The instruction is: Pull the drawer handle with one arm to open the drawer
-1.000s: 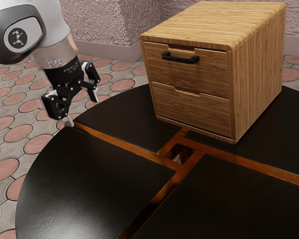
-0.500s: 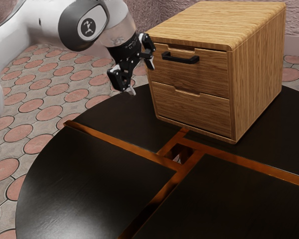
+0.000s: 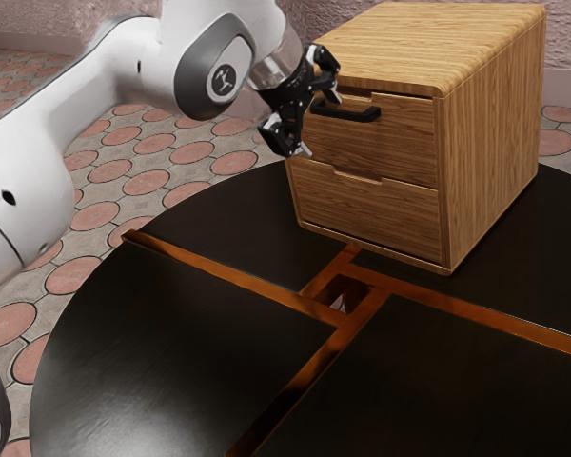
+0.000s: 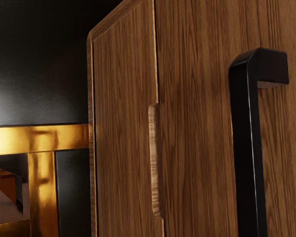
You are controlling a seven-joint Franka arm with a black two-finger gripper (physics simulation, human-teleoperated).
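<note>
our gripper [image 3: 303,100] spread open, empty, just beside the handle [image 3: 354,113] | we judge it a rigid, slick bar; grasp mid-span | top drawer [image 3: 392,135] probably slides with drag

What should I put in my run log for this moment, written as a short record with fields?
cabinet: wooden, standing on the dark table
top drawer: shut
bottom drawer: shut
handle: black bar on the top drawer, not gripped
gripper: open, at the handle's end toward the exterior view's left
</note>
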